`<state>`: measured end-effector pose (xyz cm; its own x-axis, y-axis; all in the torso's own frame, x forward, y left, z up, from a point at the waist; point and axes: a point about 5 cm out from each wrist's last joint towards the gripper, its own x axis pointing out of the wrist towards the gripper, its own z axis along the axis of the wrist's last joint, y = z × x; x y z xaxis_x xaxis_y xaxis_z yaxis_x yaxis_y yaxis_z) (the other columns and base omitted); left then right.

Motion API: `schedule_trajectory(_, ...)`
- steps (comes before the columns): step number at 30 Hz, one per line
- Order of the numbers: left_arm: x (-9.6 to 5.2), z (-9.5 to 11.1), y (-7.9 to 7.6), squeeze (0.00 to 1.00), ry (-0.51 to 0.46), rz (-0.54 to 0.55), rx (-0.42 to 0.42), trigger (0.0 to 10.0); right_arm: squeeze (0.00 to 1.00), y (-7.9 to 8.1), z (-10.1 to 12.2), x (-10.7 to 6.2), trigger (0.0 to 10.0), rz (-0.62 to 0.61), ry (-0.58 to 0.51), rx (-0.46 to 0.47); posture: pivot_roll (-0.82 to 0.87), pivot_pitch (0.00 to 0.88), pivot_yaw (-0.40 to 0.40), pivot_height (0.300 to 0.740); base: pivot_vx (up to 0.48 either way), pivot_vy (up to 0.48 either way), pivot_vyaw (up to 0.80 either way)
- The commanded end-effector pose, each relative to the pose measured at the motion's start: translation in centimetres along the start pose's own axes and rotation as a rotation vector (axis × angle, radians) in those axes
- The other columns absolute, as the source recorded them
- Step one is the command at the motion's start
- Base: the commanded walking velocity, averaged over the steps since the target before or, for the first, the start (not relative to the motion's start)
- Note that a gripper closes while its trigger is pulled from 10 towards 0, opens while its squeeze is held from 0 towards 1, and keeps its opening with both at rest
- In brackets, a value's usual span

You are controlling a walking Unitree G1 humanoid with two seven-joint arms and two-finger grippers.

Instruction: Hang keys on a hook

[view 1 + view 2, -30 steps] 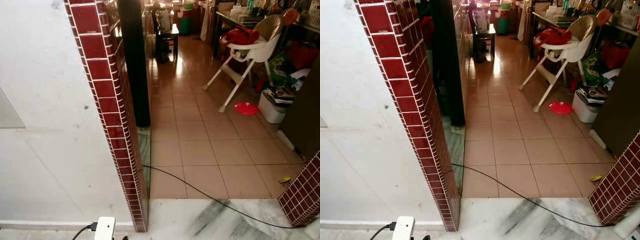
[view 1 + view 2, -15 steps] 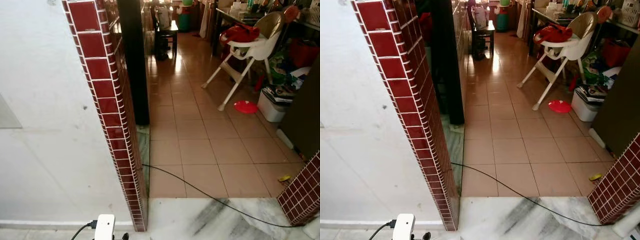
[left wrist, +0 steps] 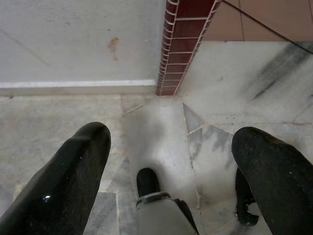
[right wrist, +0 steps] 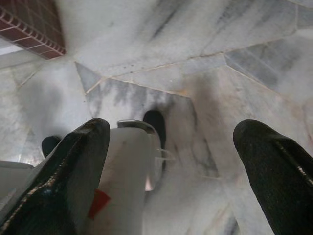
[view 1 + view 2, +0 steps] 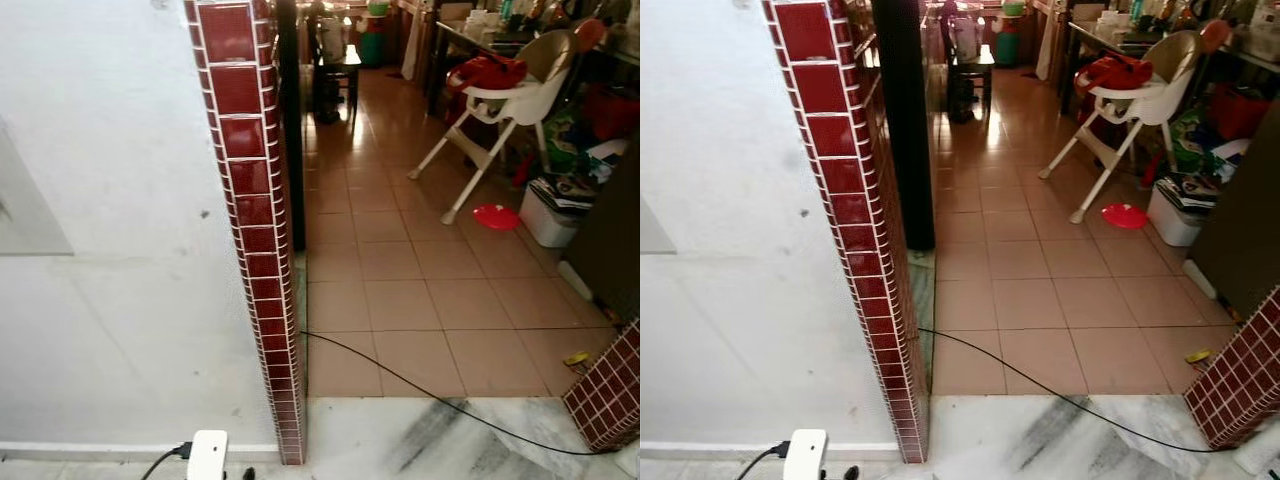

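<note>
A white wall [image 5: 110,250] is seen at the left, ended by a red tiled pillar [image 5: 257,230] that stands on a grey marble floor [image 5: 1040,440]. A dark post [image 5: 904,120] stands just behind the pillar. Beyond the marble strip, a tan tiled floor [image 5: 400,300] runs back into the room. A black cable [image 5: 420,385] is laid across the tan tiles from the foot of the pillar and onto the marble at the right. A white part of the left gripper with a black lead is seen in front of the base of the wall. A second red tiled corner [image 5: 1240,385] is seen at the right edge, with a small yellow scrap [image 5: 1196,355] just beside it on the tiles. Farther back, a white high chair [image 5: 495,110] with a red bundle [image 5: 487,72] on its tray is positioned, and a red disc [image 5: 496,216] lies on the floor near its legs. A white bin [image 5: 550,212] stands just beside the disc. A dark chair [image 5: 330,75] is placed far down the corridor. The left gripper [image 3: 171,176] is pointed down at the marble near the pillar foot, fingers spread apart and nothing held. The right gripper [image 4: 171,171] is likewise pointed down over the marble, fingers spread and nothing between them. No keys and no hook can be made out in any view.
</note>
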<state>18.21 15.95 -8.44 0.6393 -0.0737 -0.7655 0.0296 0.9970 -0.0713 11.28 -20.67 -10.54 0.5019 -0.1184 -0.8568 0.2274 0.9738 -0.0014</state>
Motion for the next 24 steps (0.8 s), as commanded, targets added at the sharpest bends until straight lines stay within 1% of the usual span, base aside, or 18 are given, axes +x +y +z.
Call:
schedule_trajectory(1,0.0,0.0,0.4,0.00,0.004,0.016,0.005,10.0,0.00,-0.3,-0.4,-0.1,10.0,-0.014,0.022,0.010,-0.06,0.000,0.027,0.740,0.000,0.000,0.00)
schedule_trajectory(3,-0.1,0.0,0.4,0.00,0.004,0.015,0.003,10.0,0.00,-0.3,-0.5,-0.1,10.0,-0.016,0.026,0.011,-0.06,0.000,0.027,0.740,0.000,0.000,0.00)
schedule_trajectory(6,-0.1,-0.1,0.4,0.00,0.005,0.013,0.000,10.0,0.00,-0.6,-0.8,-0.2,10.0,-0.031,0.060,0.025,-0.06,0.000,0.027,0.740,0.000,0.000,0.00)
schedule_trajectory(9,-0.1,-0.2,0.4,0.00,0.007,0.010,-0.001,10.0,0.00,-0.7,-0.9,-0.2,10.0,-0.036,0.061,-0.008,-0.06,0.000,0.026,0.740,0.000,0.000,0.00)
schedule_trajectory(12,-0.1,-0.2,0.5,0.00,0.008,0.011,-0.004,10.0,0.00,-0.7,-0.9,-0.2,10.0,-0.032,0.065,-0.017,-0.06,0.000,0.026,0.740,0.000,0.000,0.00)
schedule_trajectory(19,-0.4,-0.6,0.9,0.00,0.004,-0.013,0.020,10.0,0.00,-0.6,-0.8,-0.2,10.0,-0.023,0.048,-0.035,-0.07,0.000,0.012,0.740,0.000,0.000,0.00)
schedule_trajectory(20,-0.6,-1.5,1.3,0.00,0.042,-0.008,0.041,10.0,0.00,-0.8,-0.7,-0.2,10.0,-0.031,0.044,-0.032,-0.06,0.000,-0.009,0.740,0.000,0.000,0.00)
schedule_trajectory(23,-1.1,-2.7,1.9,0.00,0.082,0.012,0.039,10.0,0.00,-1.1,-0.4,-0.1,10.0,-0.025,0.046,-0.050,-0.04,0.000,-0.025,0.740,0.000,0.000,0.00)
schedule_trajectory(24,-1.1,-2.7,1.9,0.00,0.082,0.012,0.039,10.0,0.00,-1.1,-0.4,-0.1,10.0,-0.025,0.046,-0.050,-0.04,0.000,-0.025,0.740,0.000,0.000,0.00)
